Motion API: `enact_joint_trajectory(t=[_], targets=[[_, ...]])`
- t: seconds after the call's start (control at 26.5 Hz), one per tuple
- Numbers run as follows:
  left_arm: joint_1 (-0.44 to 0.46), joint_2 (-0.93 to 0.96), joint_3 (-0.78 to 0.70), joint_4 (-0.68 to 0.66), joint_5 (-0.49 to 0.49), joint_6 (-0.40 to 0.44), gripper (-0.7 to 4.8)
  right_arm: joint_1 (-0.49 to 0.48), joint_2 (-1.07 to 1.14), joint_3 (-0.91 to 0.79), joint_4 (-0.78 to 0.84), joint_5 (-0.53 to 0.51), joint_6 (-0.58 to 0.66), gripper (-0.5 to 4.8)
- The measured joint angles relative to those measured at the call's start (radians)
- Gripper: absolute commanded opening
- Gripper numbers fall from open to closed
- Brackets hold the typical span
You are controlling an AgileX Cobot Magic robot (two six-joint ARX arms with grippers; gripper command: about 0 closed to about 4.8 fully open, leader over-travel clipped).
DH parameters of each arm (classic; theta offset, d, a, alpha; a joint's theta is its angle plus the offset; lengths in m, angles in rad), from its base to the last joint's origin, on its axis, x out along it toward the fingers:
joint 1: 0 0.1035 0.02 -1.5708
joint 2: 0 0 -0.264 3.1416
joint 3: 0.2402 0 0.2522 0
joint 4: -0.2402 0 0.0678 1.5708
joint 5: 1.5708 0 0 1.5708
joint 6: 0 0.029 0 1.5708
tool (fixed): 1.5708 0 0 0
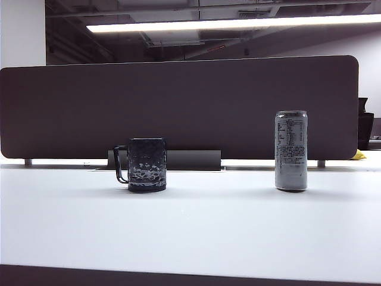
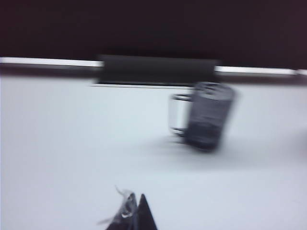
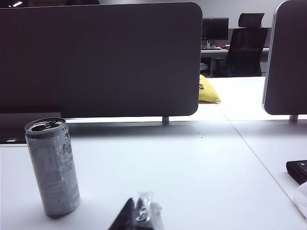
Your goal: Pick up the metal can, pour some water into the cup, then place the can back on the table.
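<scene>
The metal can stands upright on the white table, right of the middle; it is silver-grey with a panel of fine dark print. The dark dimpled cup stands left of the middle, its loop handle turned to the left. Neither gripper shows in the exterior view. In the right wrist view my right gripper is shut and empty, well above the table, with the metal can apart from it and its top opened. My left gripper is shut and empty, and the blurred cup stands well beyond it.
A dark brown divider panel runs across the back of the table, with a dark foot behind the cup. A yellow object lies past the divider's end. A black item sits at the table's right side.
</scene>
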Motion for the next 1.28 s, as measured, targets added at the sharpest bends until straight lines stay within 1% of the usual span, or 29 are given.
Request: enact_joint_trajectory(t=[0.08,0.11,0.19,0.23,0.26,0.3,0.34,0.38,0.45,0.53,0.6,0.68,0.72,0.75,0.79,0.83,0.87,0.94,1.02,1.06,1.09,1.24,1.28], targets=[[-0.147,0.000,0.000,0.000,-0.048,0.000,-0.05,0.000,0.000,0.000,0.000,0.000,0.013,-0.05],[-0.220,0.000,0.000,0.000,-0.043,0.000,-0.05,0.000,0.000,0.000,0.000,0.000,0.017,-0.05],[-0.314,0.000,0.000,0.000,-0.003,0.000,-0.05,0.000,0.000,0.000,0.000,-0.001,0.028,-0.05],[-0.333,0.000,0.000,0.000,0.061,0.000,-0.05,0.000,0.000,0.000,0.000,-0.001,0.055,-0.05],[-0.332,0.000,0.000,0.000,0.114,0.000,-0.05,0.000,0.000,0.000,0.000,-0.002,0.085,-0.05],[-0.330,0.000,0.000,0.000,0.201,0.000,-0.05,0.000,0.000,0.000,0.001,-0.024,0.150,-0.05],[-0.328,0.000,0.000,0.000,0.238,0.000,-0.05,0.000,0.000,0.000,0.003,-0.057,0.204,-0.06],[-0.317,0.000,0.000,0.000,0.283,0.000,-0.05,0.000,0.000,0.000,0.011,-0.132,0.294,-0.05],[-0.300,0.000,0.000,0.000,0.292,0.000,-0.05,0.001,0.000,0.003,0.028,-0.246,0.339,-0.05],[-0.279,0.000,0.000,0.000,0.294,0.000,-0.05,0.005,0.001,0.027,0.023,-0.332,0.368,-0.05],[-0.270,0.000,0.000,0.000,0.293,0.000,-0.05,0.031,0.011,0.080,0.035,-0.320,0.370,-0.03],[-0.272,0.000,0.000,0.000,0.293,0.000,-0.05,0.060,0.103,0.131,0.085,-0.313,0.316,0.46],[-0.271,0.000,0.000,0.000,0.293,0.000,-0.05,0.079,0.179,0.159,0.098,-0.312,0.285,1.30],[-0.271,0.000,0.000,0.000,0.293,0.000,-0.05,0.116,0.311,0.213,0.121,-0.312,0.235,2.12],[-0.271,0.000,0.000,0.000,0.293,0.000,-0.05,0.138,0.380,0.241,0.142,-0.309,0.200,3.12],[-0.271,0.000,0.000,0.000,0.293,0.000,-0.05,0.162,0.449,0.271,0.162,-0.303,0.158,4.51],[-0.271,0.000,0.000,0.000,0.293,0.000,-0.05,0.191,0.539,0.307,0.194,-0.283,0.106,4.79],[-0.271,0.000,0.000,0.000,0.293,0.000,-0.05,0.260,0.785,0.381,0.274,-0.203,0.014,4.79],[-0.271,0.000,0.000,0.000,0.293,0.000,-0.05,0.294,0.996,0.428,0.336,-0.177,-0.018,4.79],[-0.271,0.000,0.000,0.000,0.293,0.000,-0.05,0.301,1.069,0.439,0.377,-0.170,-0.020,4.79],[-0.270,0.000,0.000,0.000,0.293,0.000,-0.05,0.312,1.162,0.456,0.451,-0.131,-0.008,4.79],[-0.269,0.000,0.000,0.000,0.293,0.000,-0.05,0.312,1.390,0.457,0.711,-0.009,0.050,4.79],[-0.269,0.000,0.000,0.000,0.293,0.000,-0.05,0.312,1.424,0.457,0.746,0.008,0.054,4.79]])
